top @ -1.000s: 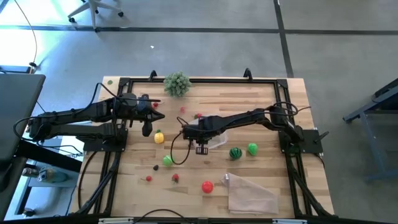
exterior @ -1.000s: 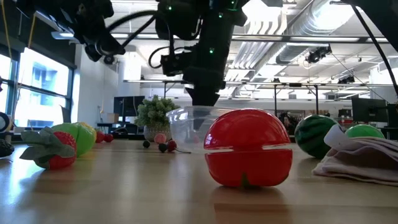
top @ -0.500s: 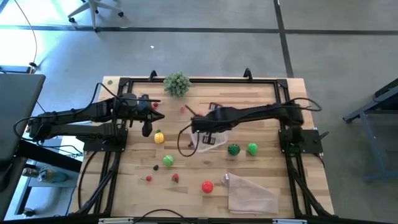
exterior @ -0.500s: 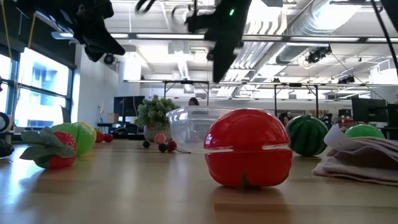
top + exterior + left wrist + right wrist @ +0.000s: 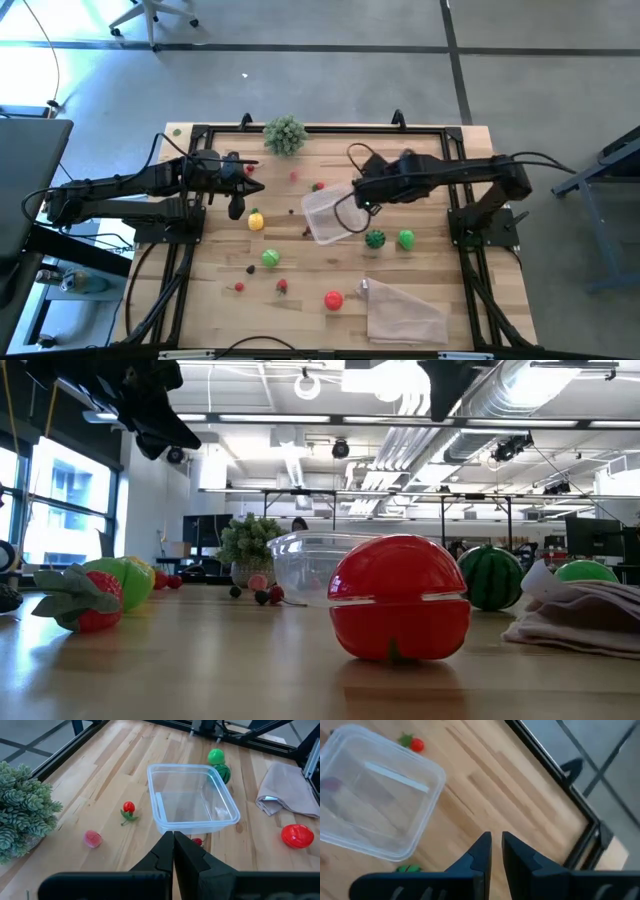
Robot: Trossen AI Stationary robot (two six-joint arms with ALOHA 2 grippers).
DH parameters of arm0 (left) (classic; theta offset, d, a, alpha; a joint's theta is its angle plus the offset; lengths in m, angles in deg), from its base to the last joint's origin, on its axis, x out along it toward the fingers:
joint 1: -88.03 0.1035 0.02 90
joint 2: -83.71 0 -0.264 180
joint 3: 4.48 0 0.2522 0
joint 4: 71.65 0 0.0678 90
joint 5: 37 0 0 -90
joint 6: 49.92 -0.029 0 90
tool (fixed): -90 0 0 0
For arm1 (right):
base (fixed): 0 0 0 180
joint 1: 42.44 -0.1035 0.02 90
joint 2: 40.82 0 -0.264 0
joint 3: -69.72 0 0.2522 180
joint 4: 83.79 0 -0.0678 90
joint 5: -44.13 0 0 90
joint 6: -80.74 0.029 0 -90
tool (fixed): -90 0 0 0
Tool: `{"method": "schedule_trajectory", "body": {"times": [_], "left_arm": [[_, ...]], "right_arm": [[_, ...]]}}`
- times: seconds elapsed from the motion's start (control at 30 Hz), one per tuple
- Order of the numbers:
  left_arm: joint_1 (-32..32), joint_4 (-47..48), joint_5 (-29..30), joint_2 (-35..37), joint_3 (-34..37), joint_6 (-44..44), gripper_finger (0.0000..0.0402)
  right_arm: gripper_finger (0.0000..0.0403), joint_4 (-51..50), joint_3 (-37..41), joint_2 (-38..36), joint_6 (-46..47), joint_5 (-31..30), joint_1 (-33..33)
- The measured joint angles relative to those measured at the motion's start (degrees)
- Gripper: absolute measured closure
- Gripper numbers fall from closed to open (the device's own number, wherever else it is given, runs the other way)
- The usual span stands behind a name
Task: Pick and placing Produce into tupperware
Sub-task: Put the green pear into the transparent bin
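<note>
The right hand (image 5: 491, 851) is seen with its fingers nearly together, a thin gap between them and nothing held. It is raised above the worktop (image 5: 420, 160), just beside the far right edge of the tupperware (image 5: 330, 213). The left hand (image 5: 173, 851) is pressed fully together, empty, and parked over the left side of the worktop.

The tupperware stands upright near the middle and appears empty. Produce is scattered around it: a small red piece (image 5: 318, 186) just beyond its far edge, the striped melon (image 5: 375, 239) and a green ball (image 5: 405, 238) close on its right, a yellow piece (image 5: 256, 220) and a green one (image 5: 269, 258) to its left, and a red tomato (image 5: 333, 299) nearer the front. A leafy clump (image 5: 285, 133) sits at the far edge and a folded cloth (image 5: 405, 312) at the front right.

The main risk is judged to be the light, unweighted tub being nudged or tipped if an arm sweeps low past it. The round pieces could roll from a pinch that is off centre, and the melon and green ball lie close enough that one may be knocked when the other is approached.
</note>
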State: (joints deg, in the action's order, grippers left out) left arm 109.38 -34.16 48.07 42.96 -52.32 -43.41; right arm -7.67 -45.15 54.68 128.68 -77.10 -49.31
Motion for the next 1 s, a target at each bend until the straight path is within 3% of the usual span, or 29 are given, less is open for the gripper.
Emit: {"method": "schedule_trajectory", "body": {"times": [0.13,0.47,0.67,1.0], "left_arm": [[0.0,-0.05,0.0,-0.02,0.0,-0.05,0.0401],[0.02,-0.01,0.0,0.0,0.0,-0.13,0.0401],[0.0,0.02,0.02,0.0,0.0,-0.22,0.0401],[0.0,0.02,0.02,0.0,0.0,-0.2,0.0401]], "right_arm": [[0.0368,0.86,4.67,-3.1,2.84,4.83,-2.13],[0.0368,1.42,25.74,-10.88,22.77,16.52,-5.26],[0.0368,7.01,35.24,-13.69,27.33,23.8,-6.8],[0.0322,11.68,39.72,-13.98,26.59,23.97,-8.31]]}}
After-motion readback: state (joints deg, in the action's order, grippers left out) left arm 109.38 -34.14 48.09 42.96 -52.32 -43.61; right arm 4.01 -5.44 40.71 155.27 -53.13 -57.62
